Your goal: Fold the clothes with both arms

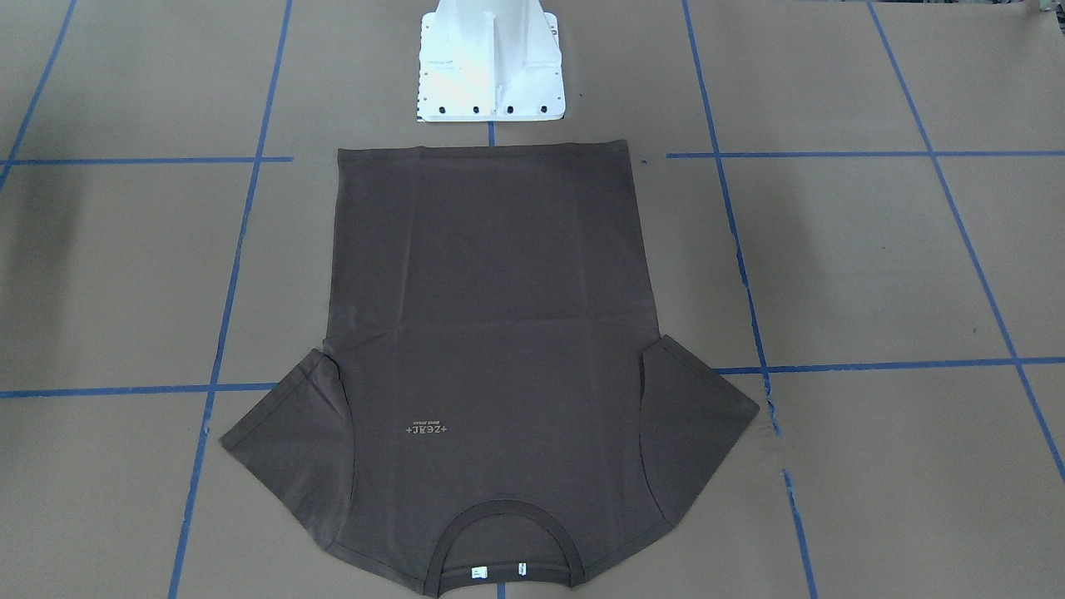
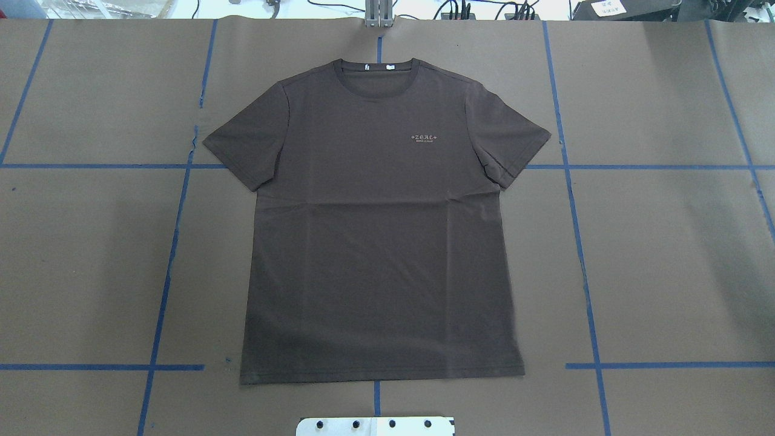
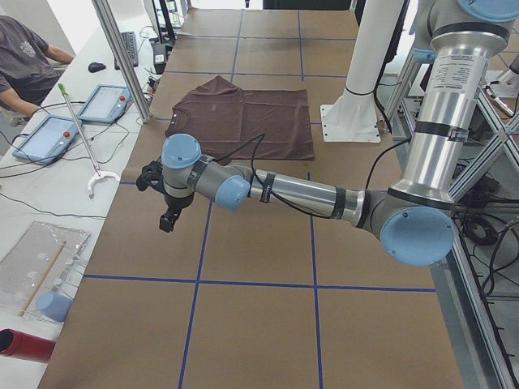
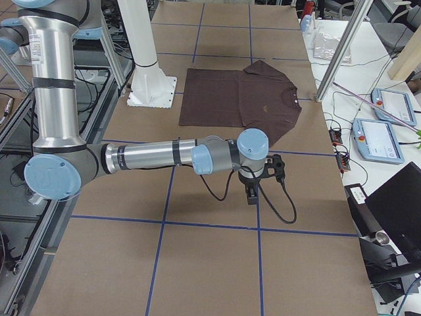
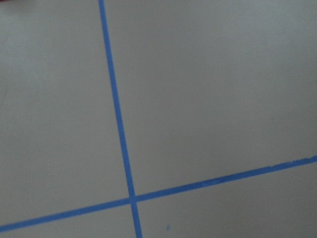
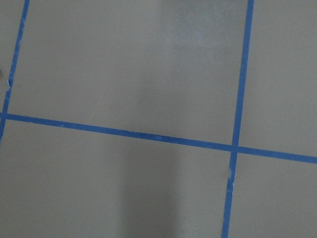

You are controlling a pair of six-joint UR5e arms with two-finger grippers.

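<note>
Basically nothing is folded yet. The T-shirt [image 2: 375,242] lies flat and fully spread on the table [image 2: 666,254], front side up, with the lettering [image 2: 424,138] showing. Both sleeves [image 2: 248,145] are out to the sides, and there are only a few faint creases across the body. All of the folds are left to do: sleeves in, then body over.

The shirt sits centred, just in front of the white pedestal [image 1: 491,75]. Its hem [image 2: 381,376] is nearest the pedestal and its collar [image 2: 376,66] points away from the robot, toward the far table edge. The long axis runs straight out from the base, about parallel to the blue tape lines [image 5: 116,109] going that way.

The left arm [image 3: 300,194] reaches out low over bare table, and the left gripper [image 3: 166,217] hangs well apart from the shirt on its side. The right arm [image 4: 151,158] mirrors this, with the right gripper [image 4: 252,195] also well off the cloth.

Neither gripper touches the shirt or holds anything that I can see. Both show only in the side views, so I cannot tell whether the jaws are wide or narrow. The 2 wrist views show only brown table and tape, with no fingers in frame.

My judgement is that this is the start state, with 0 folds done.
</note>
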